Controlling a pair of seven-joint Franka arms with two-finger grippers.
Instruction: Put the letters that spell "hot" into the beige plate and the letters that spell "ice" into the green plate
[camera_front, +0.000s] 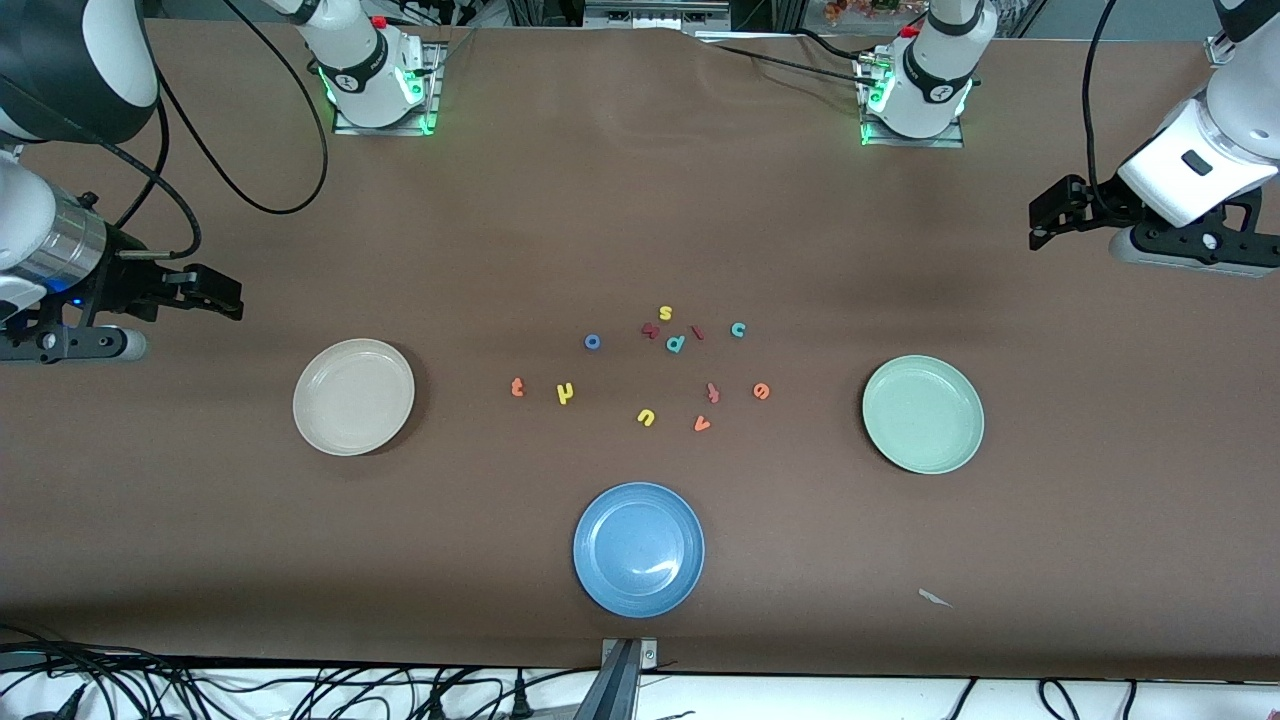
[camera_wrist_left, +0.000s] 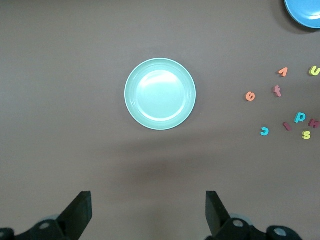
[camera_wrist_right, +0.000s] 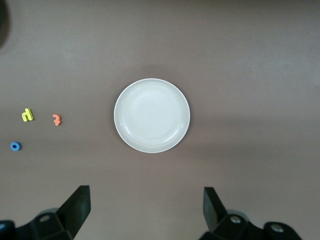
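Observation:
The beige plate (camera_front: 353, 396) (camera_wrist_right: 152, 115) lies toward the right arm's end, the green plate (camera_front: 923, 413) (camera_wrist_left: 160, 94) toward the left arm's end; nothing lies in either. Between them are scattered the orange t (camera_front: 517, 387) (camera_wrist_right: 57, 120), yellow h (camera_front: 565, 393) (camera_wrist_right: 27, 115), blue o (camera_front: 592, 342) (camera_wrist_right: 15, 146), dark red i (camera_front: 698, 333) (camera_wrist_left: 287, 126), teal c (camera_front: 738, 329) (camera_wrist_left: 264, 131) and orange e (camera_front: 761, 391) (camera_wrist_left: 250, 96). My right gripper (camera_front: 215, 295) (camera_wrist_right: 146, 207) hangs open high beside the beige plate. My left gripper (camera_front: 1050, 215) (camera_wrist_left: 148, 210) hangs open high beside the green plate.
A blue plate (camera_front: 638, 549) lies nearer to the front camera than the letters. Among the letters lie a yellow u (camera_front: 645, 417), yellow s (camera_front: 665, 312), teal p (camera_front: 675, 343), orange v (camera_front: 702, 424), a red cross-shaped letter (camera_front: 713, 392) and a dark red letter (camera_front: 650, 330).

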